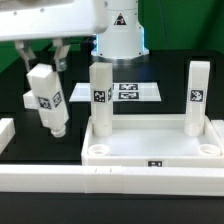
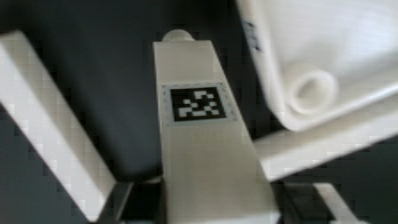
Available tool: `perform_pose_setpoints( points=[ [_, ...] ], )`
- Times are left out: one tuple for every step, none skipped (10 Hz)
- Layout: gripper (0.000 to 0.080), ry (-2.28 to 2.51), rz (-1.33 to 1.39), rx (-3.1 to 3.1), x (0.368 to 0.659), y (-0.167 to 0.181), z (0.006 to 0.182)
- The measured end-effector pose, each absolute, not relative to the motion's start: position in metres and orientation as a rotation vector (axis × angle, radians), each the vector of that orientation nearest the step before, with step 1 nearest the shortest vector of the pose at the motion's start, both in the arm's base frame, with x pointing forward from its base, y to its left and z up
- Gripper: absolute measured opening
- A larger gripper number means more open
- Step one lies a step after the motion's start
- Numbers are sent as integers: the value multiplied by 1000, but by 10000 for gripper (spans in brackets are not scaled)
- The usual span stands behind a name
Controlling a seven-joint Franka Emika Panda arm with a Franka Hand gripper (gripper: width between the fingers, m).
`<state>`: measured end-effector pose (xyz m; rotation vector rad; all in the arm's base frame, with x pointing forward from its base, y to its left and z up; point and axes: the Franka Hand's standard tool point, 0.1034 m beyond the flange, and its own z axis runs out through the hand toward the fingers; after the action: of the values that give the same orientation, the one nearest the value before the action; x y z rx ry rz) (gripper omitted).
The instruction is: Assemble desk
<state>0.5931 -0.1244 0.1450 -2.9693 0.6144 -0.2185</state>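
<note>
Hand (image 1: 44,60) clamped on a tilted leg (image 1: 47,100), we see, beside the desk top (image 1: 150,150), in which a second leg (image 1: 100,95) and a third leg (image 1: 197,95) stand upright, marker board (image 1: 130,92) beyond it, rail (image 1: 110,185) on its near side.

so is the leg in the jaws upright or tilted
Tilted: the leg leans, its lower end toward the exterior view's right.

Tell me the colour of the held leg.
White leg, black-and-white square tag; best in wrist view.

I see the black table (image 1: 45,152) carrying the desk top (image 1: 150,150), the marker board (image 1: 130,92) behind it, and white border rails (image 1: 100,183) at its front and the exterior view's left.
</note>
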Motion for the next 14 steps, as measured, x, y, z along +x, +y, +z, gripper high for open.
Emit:
perform_pose_setpoints(
  points=[
    [291,591,-194,-2979,604,-108,156],
    [291,576,-199,-2983,609,-99,159],
    [291,579,-193,-2984,607,-102,157],
    [291,581,-192,-2984,607,-103,156],
    [291,579,-191,-2984,607,-102,156],
    [291,582,-192,-2985,608,-97,158],
    [291,583,-214,-2980,614,-77,168],
    [291,547,-237,-2973,619,-53,174],
    [292,507,-240,-2976,620,-36,173],
    [292,465,-231,-2978,621,-19,170],
    [292,462,-231,-2978,621,-20,170],
    [292,463,-229,-2978,621,-20,170],
    [292,463,-229,-2978,621,-20,169],
    [292,463,-228,-2979,621,-20,169]
  ],
)
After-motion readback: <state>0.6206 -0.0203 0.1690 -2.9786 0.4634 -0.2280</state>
